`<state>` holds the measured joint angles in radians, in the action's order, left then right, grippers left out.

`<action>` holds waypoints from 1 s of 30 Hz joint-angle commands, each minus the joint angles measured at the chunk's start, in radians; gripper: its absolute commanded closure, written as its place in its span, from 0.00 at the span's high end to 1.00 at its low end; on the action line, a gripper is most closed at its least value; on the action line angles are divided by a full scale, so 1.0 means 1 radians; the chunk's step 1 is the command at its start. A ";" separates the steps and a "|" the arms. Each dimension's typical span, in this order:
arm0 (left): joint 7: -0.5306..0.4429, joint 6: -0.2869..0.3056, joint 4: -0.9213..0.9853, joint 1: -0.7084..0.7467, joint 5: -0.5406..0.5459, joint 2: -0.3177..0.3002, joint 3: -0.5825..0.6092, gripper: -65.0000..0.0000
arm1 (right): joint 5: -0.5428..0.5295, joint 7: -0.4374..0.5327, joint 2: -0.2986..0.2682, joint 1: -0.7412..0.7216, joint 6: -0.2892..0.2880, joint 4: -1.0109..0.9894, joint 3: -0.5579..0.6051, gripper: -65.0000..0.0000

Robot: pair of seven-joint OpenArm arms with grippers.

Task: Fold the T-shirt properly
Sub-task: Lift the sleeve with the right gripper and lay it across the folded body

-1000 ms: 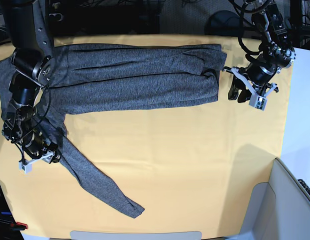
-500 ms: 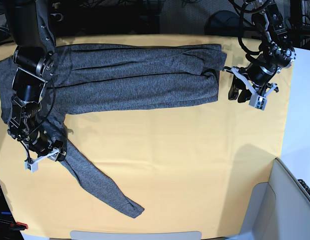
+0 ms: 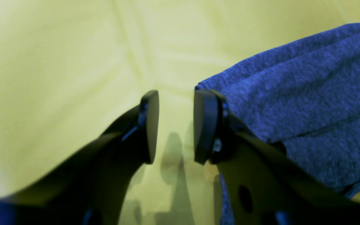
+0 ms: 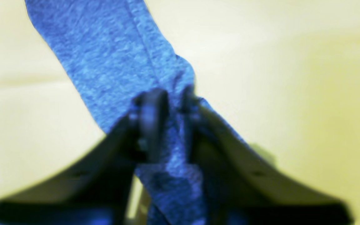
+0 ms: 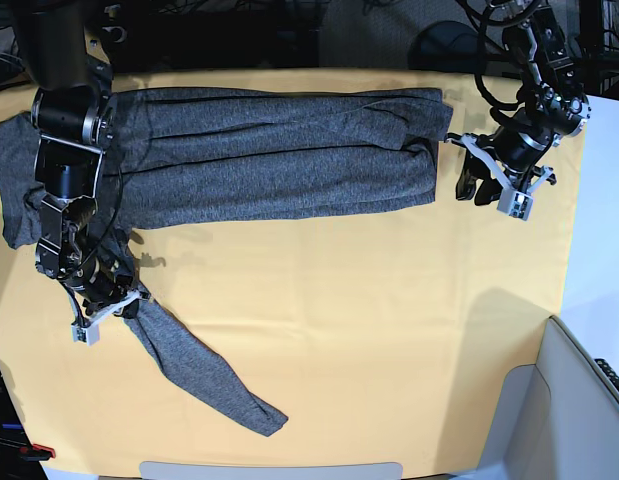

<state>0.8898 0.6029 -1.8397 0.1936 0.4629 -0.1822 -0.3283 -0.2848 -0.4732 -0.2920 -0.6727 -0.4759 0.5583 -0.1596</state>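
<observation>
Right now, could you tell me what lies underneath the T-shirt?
The yellow-orange tablecloth lies under the T-shirt, showing on every side of the body and beside the loose sleeve. Whatever lies beneath the cloth is covered.

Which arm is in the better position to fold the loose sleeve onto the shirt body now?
The right. The right gripper is closed on the T-shirt sleeve, while the left gripper is open, empty, beside the hem at the far end.

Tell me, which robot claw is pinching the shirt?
The right gripper: it is squeezed shut on the T-shirt's loose sleeve. The left gripper is open beside the shirt's edge, holding nothing.
</observation>
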 commanded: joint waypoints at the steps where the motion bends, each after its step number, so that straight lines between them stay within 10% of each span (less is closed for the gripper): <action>1: -0.022 0.002 -0.015 -0.009 0.013 -0.010 -0.002 0.29 | 0.006 -0.019 -0.005 -0.014 -0.010 0.006 0.010 0.04; 11: -0.022 0.002 -0.015 -0.009 0.013 -0.006 -0.002 0.29 | 0.006 -0.015 -0.032 0.006 -0.010 0.059 0.028 0.01; 30: -0.022 0.002 0.001 -0.009 0.013 -0.004 -0.002 0.29 | 0.006 -0.023 -0.056 0.417 -0.008 0.823 0.019 0.01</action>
<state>0.8886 0.6025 -1.8259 0.1936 0.4629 -0.1768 -0.3283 -0.2672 -0.5220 -0.3332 -0.2325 -0.4778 1.3693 -0.1349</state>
